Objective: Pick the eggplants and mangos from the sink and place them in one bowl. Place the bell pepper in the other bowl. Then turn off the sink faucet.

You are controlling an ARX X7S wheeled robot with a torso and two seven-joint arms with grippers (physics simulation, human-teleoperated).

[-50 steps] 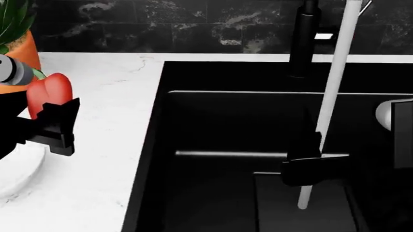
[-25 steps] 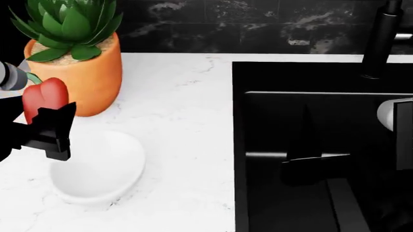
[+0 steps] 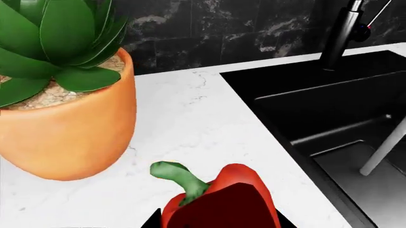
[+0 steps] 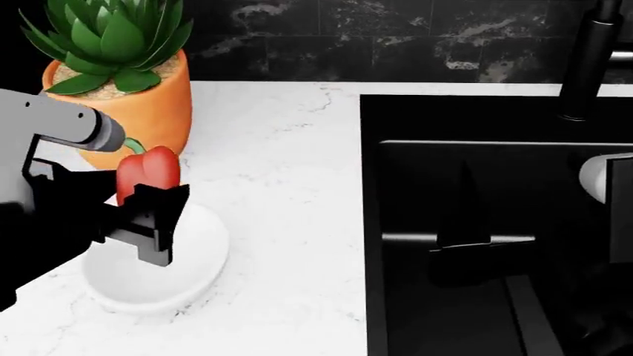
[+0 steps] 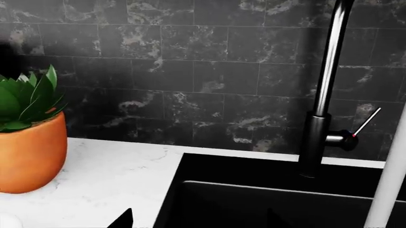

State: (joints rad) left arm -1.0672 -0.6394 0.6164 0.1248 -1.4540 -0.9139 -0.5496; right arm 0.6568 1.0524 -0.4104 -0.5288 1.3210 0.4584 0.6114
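Head view: left hand (image 4: pixel 148 222) pinching bell pepper (image 4: pixel 148 172), now moved over white bowl (image 4: pixel 198 259); right hand state unclear.

An orange pot (image 4: pixel 138 119) holding a green succulent (image 4: pixel 109 37) stands on the white marble counter (image 4: pixel 287 193), against the dark tiled wall (image 4: pixel 327 37).

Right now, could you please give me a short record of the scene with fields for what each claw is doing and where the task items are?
left claw: shut on the bell pepper, held above the white bowl
right claw: over the sink, dark against the basin; state cannot be told
bell pepper stem: green, pointing toward the potted succulent
bowl contents: none visible
sink faucet: water stream visible, so not yet turned off
eggplants, mangos: not visible in any view
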